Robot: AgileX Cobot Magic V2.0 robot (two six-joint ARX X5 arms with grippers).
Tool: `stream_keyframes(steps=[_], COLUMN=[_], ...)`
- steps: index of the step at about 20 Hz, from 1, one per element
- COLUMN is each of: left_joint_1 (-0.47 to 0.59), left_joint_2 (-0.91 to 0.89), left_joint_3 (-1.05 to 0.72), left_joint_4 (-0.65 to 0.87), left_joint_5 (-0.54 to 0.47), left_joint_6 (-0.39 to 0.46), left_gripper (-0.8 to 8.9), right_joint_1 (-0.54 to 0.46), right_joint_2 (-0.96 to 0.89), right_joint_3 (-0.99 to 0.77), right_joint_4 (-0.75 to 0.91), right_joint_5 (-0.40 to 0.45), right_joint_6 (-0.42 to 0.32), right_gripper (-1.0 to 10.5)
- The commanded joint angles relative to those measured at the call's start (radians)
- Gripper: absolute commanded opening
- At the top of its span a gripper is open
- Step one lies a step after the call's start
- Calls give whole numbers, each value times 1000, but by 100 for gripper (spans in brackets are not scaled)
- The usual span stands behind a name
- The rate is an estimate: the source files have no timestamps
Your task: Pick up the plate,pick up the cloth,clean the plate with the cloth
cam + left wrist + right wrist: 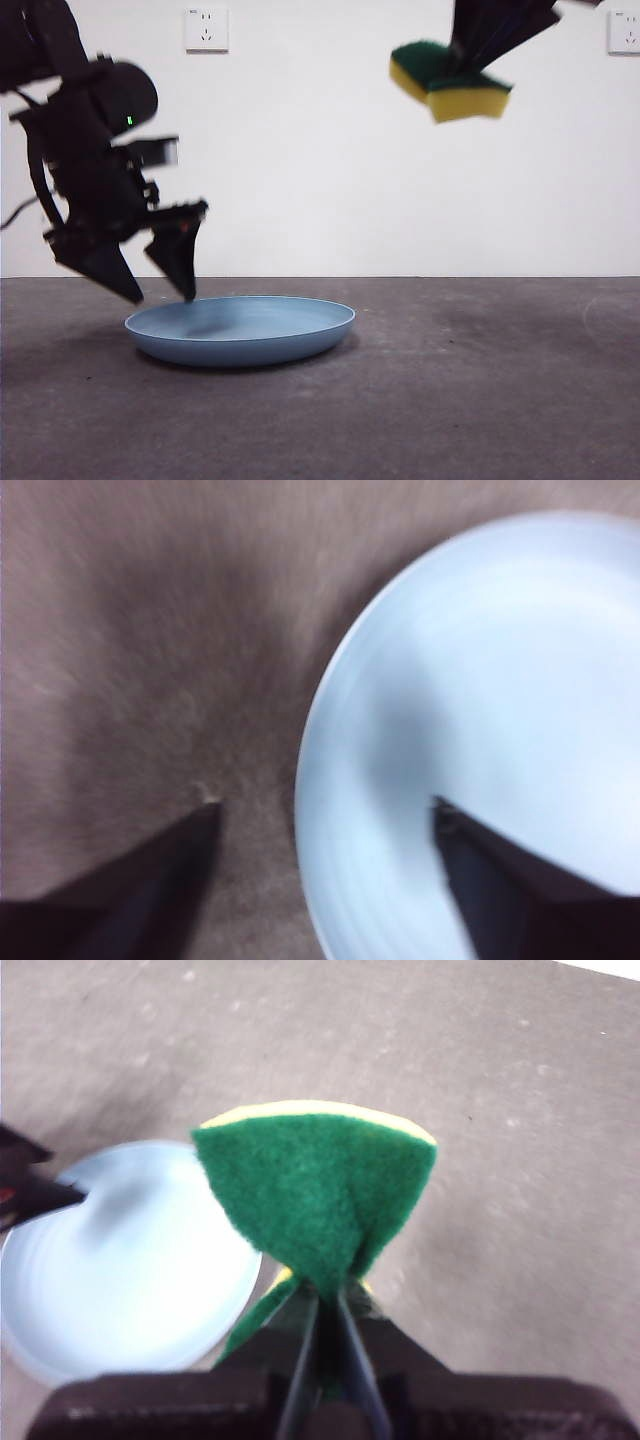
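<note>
we see the plate (pixel 240 330) lying flat on the grey table (pixel 450 400), nothing in it. the left gripper (pixel 165 290) is low at its edge, jaws spread, one tip over the rim, one outside. up high, well clear of the plate, the right gripper (pixel 328 1305) is clenched on the cloth (pixel 450 80), folding it. wall sockets (pixel 206 29) behind, no readable writing.

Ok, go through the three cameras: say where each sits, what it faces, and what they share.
Front view: low at table height, looking level across at the plate; both arms show.
Left wrist view: on the left arm, looking down at the plate's rim between the open left pincer.
Right wrist view: on the right arm, looking down past the right pincer, shut on the sponge.
All three share the plate.
</note>
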Motion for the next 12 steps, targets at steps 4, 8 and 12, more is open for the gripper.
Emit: stream_keyframes(steps=[4,8,12], left_joint_1=[-21,-28,-41], left_joint_2=[-263,-480,-647], left_joint_3=[-5,-5,-5], left_joint_4=[-49,-145,-237], left_joint_5=[7,66,82], left_joint_6=[-31,-55,-61], left_gripper=[468,468,468], right_joint_1=[-36,-70,-116], right_joint_2=[245,418,516], right_joint_3=[-8,-8,-8], right_joint_4=[32,34,32], right_joint_5=[-2,-6,-135], right_joint_6=[59,54,55], right_gripper=[-17,-17,60])
